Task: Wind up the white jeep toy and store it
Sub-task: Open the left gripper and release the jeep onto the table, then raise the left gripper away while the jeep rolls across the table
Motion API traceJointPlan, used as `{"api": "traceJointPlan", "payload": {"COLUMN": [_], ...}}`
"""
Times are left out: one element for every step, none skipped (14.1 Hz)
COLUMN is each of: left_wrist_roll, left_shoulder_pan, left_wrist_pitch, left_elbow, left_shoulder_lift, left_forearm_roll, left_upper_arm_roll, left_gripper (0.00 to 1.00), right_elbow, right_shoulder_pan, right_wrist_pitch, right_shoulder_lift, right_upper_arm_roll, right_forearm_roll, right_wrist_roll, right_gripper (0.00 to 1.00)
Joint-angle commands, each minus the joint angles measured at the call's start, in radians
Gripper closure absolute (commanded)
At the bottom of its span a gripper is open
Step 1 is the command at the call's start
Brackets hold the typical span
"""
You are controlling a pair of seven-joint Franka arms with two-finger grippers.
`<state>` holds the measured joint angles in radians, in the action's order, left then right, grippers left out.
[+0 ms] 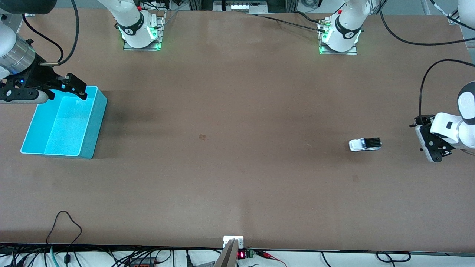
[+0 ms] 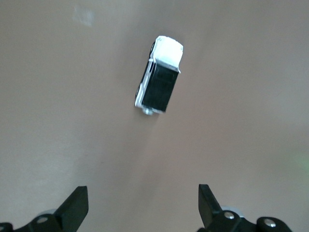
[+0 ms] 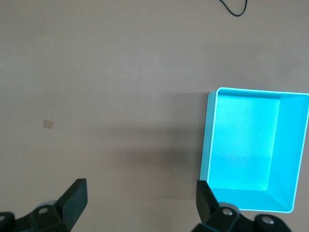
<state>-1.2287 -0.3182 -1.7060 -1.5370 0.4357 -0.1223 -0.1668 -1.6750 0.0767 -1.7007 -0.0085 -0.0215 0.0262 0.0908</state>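
The white jeep toy (image 1: 365, 144), with a black roof panel, rests on the brown table toward the left arm's end. It also shows in the left wrist view (image 2: 159, 79), clear of the fingers. My left gripper (image 1: 431, 147) (image 2: 143, 205) is open and empty, up in the air beside the jeep, closer to the table's end. The cyan bin (image 1: 63, 126) (image 3: 241, 140) stands empty at the right arm's end. My right gripper (image 1: 76, 89) (image 3: 140, 198) is open and empty, over the bin's edge that lies farthest from the front camera.
A small square mark (image 1: 202, 137) lies on the table's middle and shows in the right wrist view (image 3: 48, 124). Cables (image 1: 63, 226) run along the table's near edge. Both arm bases (image 1: 141, 33) (image 1: 339, 37) stand along the table's edge farthest from the front camera.
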Motion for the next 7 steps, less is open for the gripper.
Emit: {"api": "traceJointPlan", "payload": {"left_wrist_roll": [0.211,0.295,0.380,0.461,0.571,0.698,0.863], "left_shoulder_pan": [0.007,0.036,0.077,0.105,0.123,0.143,0.165], "left_wrist_pitch": [0.123,0.129,0.132,0.131,0.125,0.124,0.118], "left_elbow": [0.093,0.089,0.083,0.066,0.045,0.034,0.002], "left_shoulder_lift": [-0.020,-0.058,-0.083,-0.121,-0.152,-0.179,-0.216], "left_forearm_roll": [0.001,0.001,0.001,0.003,0.004,0.009,0.032], "left_upper_arm_roll": [-0.048,-0.049,-0.039,-0.034,-0.034,-0.030,-0.022], "left_gripper": [0.00,0.00,0.00,0.00,0.00,0.00,0.00], "right_elbow": [0.000,0.000,0.000,0.000,0.000,-0.002,-0.002], "right_shoulder_pan": [0.003,0.003,0.003,0.003,0.003,0.003,0.003], "right_wrist_pitch": [-0.002,-0.002,-0.002,-0.002,-0.002,-0.001,0.000], "right_shoulder_lift": [-0.007,-0.007,-0.007,-0.007,-0.007,-0.007,-0.007], "right_upper_arm_roll": [-0.002,0.000,-0.002,-0.002,-0.002,0.000,0.000], "right_forearm_roll": [0.012,0.012,0.012,0.012,0.012,0.012,0.012], "right_wrist_roll": [0.004,0.004,0.004,0.004,0.004,0.004,0.004], "right_gripper": [0.00,0.00,0.00,0.00,0.00,0.00,0.00]}}
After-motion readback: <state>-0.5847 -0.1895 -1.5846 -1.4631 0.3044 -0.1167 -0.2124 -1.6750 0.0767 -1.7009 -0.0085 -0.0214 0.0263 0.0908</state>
